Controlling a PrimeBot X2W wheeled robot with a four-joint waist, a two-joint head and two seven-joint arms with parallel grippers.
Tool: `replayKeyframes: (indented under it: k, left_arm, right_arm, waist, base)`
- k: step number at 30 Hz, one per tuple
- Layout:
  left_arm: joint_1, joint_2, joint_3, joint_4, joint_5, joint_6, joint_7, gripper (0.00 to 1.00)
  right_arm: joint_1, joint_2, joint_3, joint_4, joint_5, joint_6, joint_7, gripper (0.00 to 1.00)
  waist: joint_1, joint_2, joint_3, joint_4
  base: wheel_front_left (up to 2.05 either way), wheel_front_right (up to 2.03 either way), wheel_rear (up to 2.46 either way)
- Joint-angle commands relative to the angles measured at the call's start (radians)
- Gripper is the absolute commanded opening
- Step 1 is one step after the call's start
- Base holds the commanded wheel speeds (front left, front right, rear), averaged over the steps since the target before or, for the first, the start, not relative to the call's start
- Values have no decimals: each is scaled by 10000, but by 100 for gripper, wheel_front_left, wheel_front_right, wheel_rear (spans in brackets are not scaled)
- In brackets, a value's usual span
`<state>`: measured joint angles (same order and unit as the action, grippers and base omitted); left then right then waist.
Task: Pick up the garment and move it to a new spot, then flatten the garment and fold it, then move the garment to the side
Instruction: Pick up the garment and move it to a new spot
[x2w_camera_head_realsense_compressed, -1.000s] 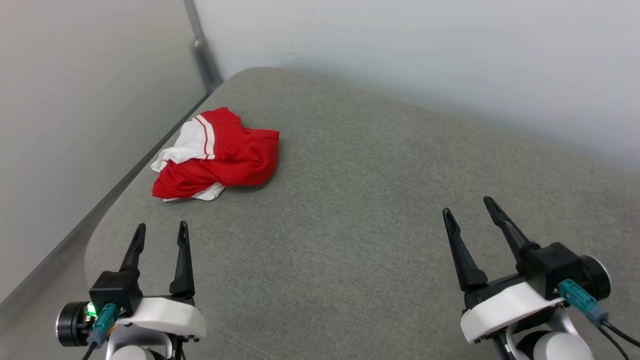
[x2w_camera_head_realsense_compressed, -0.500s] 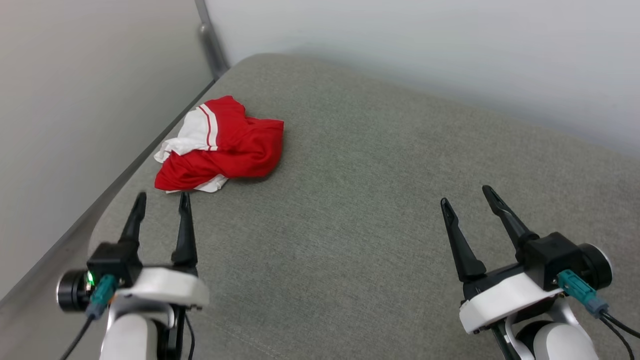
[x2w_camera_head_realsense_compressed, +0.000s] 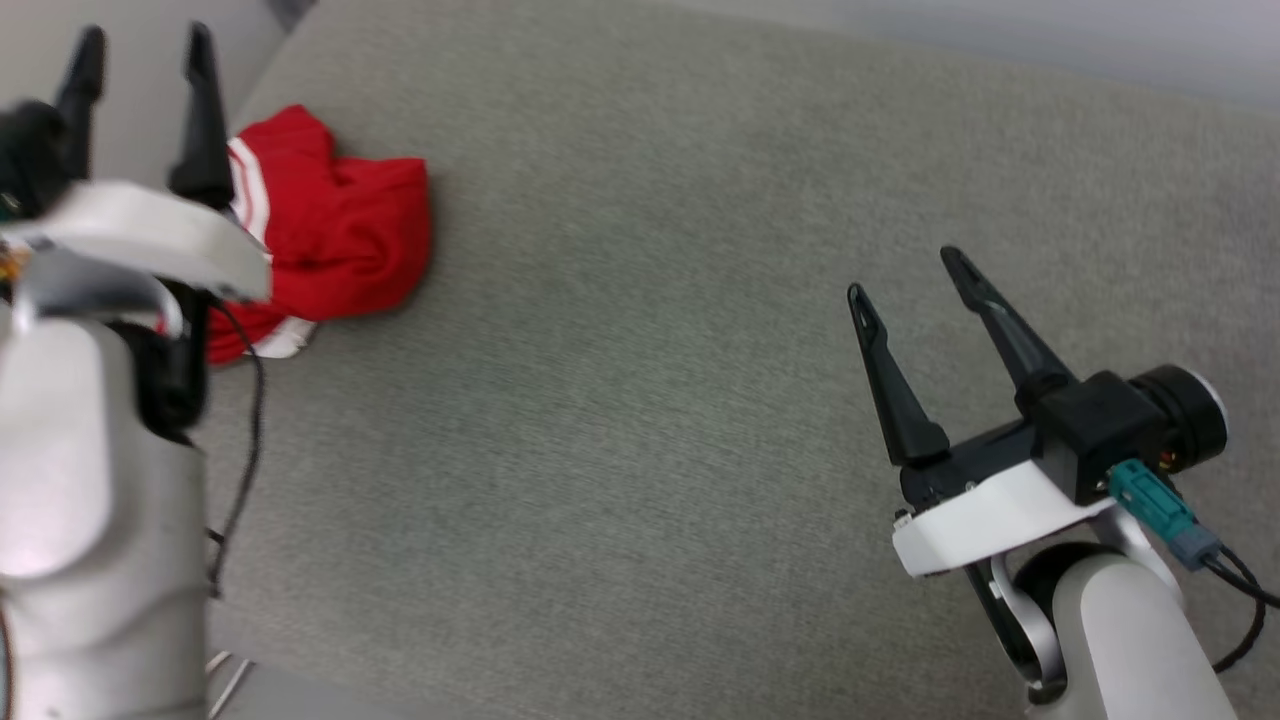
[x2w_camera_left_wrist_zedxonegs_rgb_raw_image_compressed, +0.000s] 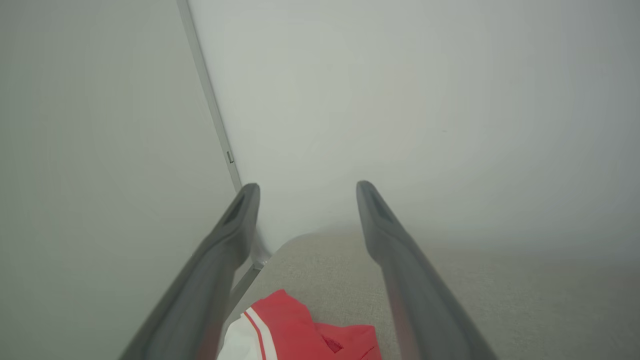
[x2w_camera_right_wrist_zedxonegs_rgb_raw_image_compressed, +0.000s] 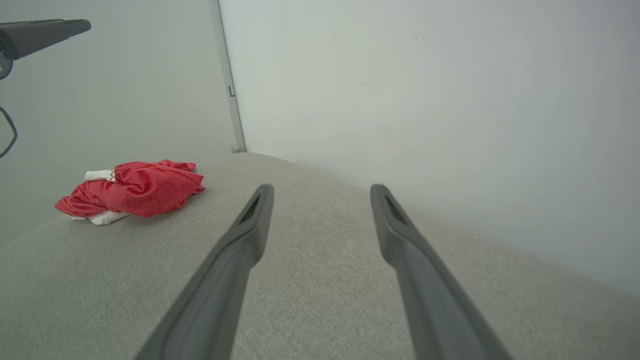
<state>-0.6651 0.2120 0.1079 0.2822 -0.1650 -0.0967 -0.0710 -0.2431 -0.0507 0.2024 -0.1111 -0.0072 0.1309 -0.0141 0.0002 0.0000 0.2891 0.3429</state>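
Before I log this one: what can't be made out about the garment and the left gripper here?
- Head view: the left gripper and its forearm cover the left part of the garment; the gripper is blurred.
- Left wrist view: the bottom edge cuts off most of the garment.
- Right wrist view: the garment is small and crumpled; its folds hide any print.

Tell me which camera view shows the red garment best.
The right wrist view: the whole crumpled garment lies unobstructed on the cushion. In the head view the left gripper hides part. The left wrist view cuts it off at the bottom edge.
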Motion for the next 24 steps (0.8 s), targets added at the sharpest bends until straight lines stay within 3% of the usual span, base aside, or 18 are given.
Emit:
replayKeyframes:
  k: [1,8,13,14,20,21,22,24]
  left_arm:
    - [-402,228,143,122,-143,-30,415,100]
    - [-1669,1671,491,1733,-650,-130,4183,100]
    - [-1750,2386,591,3121,-951,-152,6453,100]
    - [-1568,2689,666,3766,-1185,-211,7306,100]
    - [-902,2738,1021,5120,-1791,-83,8619,100]
    - [-784,2723,1040,5318,-1895,-89,8852,40]
    - [-714,2678,1067,5447,-1965,-95,9010,2]
    - [-715,2646,1120,5457,-2016,-25,8922,0]
  right_arm:
    - [-268,-4,34,-74,-50,-3,-53,100]
    - [-865,-6,173,-186,-43,-3,-321,100]
    - [-1170,0,202,12,67,-3,-596,100]
    - [-1285,4,146,137,138,-3,-743,100]
    - [-1311,9,44,267,149,-3,-858,100]
    - [-1318,10,29,255,137,-3,-875,100]
    - [-1301,8,7,256,131,-3,-879,100]
    - [-1251,9,-38,214,79,-3,-887,100]
  waist:
    - [-2,0,938,-805]
    - [-2,0,2022,-1552]
    - [-2,0,2448,-1951]
    - [-2,0,2564,-2111]
    - [-2,0,2534,-2240]
    - [-2,0,2497,-2245]
    - [-2,0,2435,-2237]
    - [-2,0,2304,-2196]
  base:
    - [0,0,0]
    - [0,0,0]
    - [0,0,0]
    - [0,0,0]
    - [0,0,0]
    - [0,0,0]
    - [0,0,0]
    - [0,0,0]
